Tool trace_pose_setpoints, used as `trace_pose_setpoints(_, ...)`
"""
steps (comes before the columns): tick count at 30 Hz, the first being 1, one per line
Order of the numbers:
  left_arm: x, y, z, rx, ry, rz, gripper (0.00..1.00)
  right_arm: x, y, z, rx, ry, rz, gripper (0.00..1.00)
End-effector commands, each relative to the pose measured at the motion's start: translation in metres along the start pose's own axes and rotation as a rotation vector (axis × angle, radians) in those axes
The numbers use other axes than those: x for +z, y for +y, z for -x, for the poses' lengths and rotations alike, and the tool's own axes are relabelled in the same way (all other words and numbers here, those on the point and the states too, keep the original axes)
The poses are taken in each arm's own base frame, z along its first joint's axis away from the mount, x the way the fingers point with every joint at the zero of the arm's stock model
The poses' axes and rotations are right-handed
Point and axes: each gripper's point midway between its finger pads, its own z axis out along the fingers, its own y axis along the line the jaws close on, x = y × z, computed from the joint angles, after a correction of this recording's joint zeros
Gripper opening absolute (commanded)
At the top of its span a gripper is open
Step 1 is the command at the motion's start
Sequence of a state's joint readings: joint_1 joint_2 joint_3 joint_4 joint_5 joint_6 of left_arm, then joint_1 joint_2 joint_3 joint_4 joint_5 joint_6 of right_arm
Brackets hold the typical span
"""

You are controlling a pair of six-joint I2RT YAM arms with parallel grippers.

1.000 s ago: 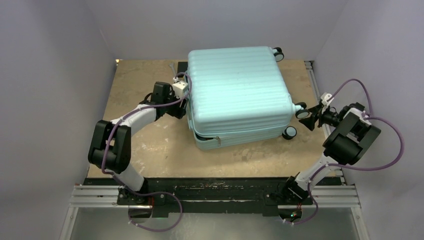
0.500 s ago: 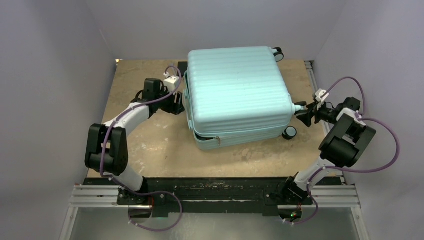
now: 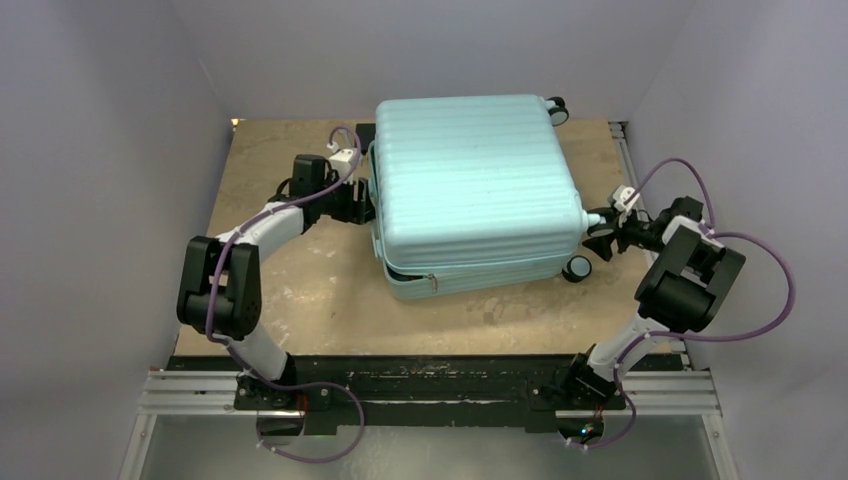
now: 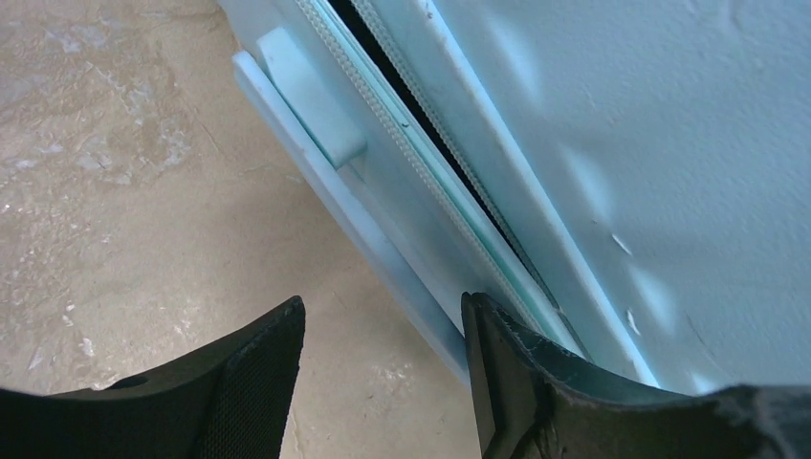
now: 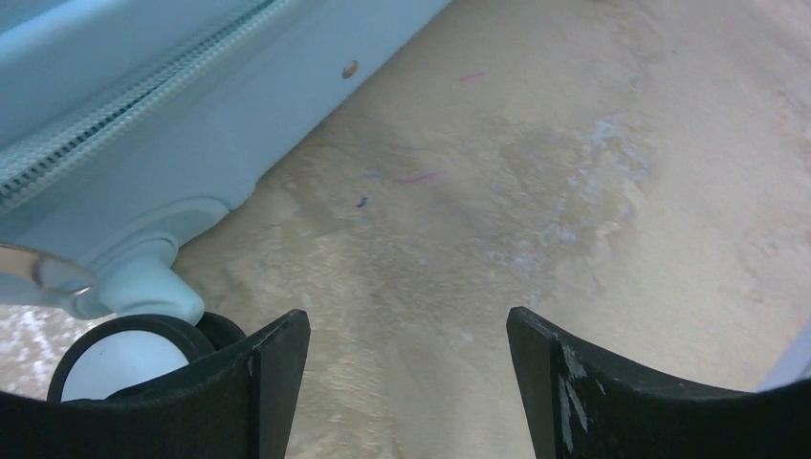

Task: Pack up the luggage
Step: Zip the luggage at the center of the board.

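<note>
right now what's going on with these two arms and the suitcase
Two robot arms flank the luggage, which lies flat on the table with its lid down. The left tool is open at the case's left side, right by the zipper seam, where a dark gap shows that the two halves are not zipped together. The right tool is open and low over the table on the right side, beside a wheel. Neither tool holds anything.

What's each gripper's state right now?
Left gripper: jaws open, nothing held, at the side of the luggage.
Right gripper: jaws open, nothing held, beside a wheel.
</note>
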State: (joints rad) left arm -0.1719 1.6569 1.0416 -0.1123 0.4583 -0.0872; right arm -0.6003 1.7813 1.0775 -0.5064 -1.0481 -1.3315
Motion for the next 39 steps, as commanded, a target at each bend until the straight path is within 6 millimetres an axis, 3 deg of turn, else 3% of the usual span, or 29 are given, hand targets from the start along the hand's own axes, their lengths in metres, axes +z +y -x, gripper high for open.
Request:
trace_pose_setpoints(1,0.011,0.02,0.008,0.012,-0.017,0.103,0.59,0.007,0.044,0.037,-0.056,-0.117,0.141,0.79)
trace_pose_setpoints(3,0.016,0.027,0.006,0.012,-0.01,0.142,0.57,0.005,0.052,0.036,-0.08,-0.114,0.159,0.79)
trace_pose_setpoints(8,0.022,0.041,0.003,-0.001,0.019,0.223,0.34,0.002,0.068,0.035,-0.123,-0.113,0.191,0.78)
trace_pose_setpoints(17,0.022,0.042,-0.008,0.001,0.058,0.225,0.15,-0.006,0.081,0.014,-0.122,-0.127,0.27,0.74)
trace_pose_setpoints(21,0.023,0.042,-0.01,-0.001,0.063,0.218,0.0,-0.005,0.083,0.008,-0.161,-0.124,0.277,0.74)
trace_pose_setpoints(25,0.027,0.039,-0.012,-0.003,0.069,0.205,0.0,-0.002,0.058,0.001,-0.061,-0.137,0.254,0.73)
trace_pose_setpoints(32,0.025,0.039,-0.012,0.005,0.067,0.21,0.0,-0.003,0.059,-0.014,-0.166,-0.088,0.281,0.75)
trace_pose_setpoints(35,0.024,0.04,-0.011,0.009,0.064,0.213,0.0,-0.007,0.062,0.001,-0.242,-0.125,0.252,0.75)
trace_pose_setpoints(39,0.022,0.04,-0.008,0.015,0.055,0.218,0.0,-0.014,0.051,0.032,-0.28,-0.192,0.184,0.75)
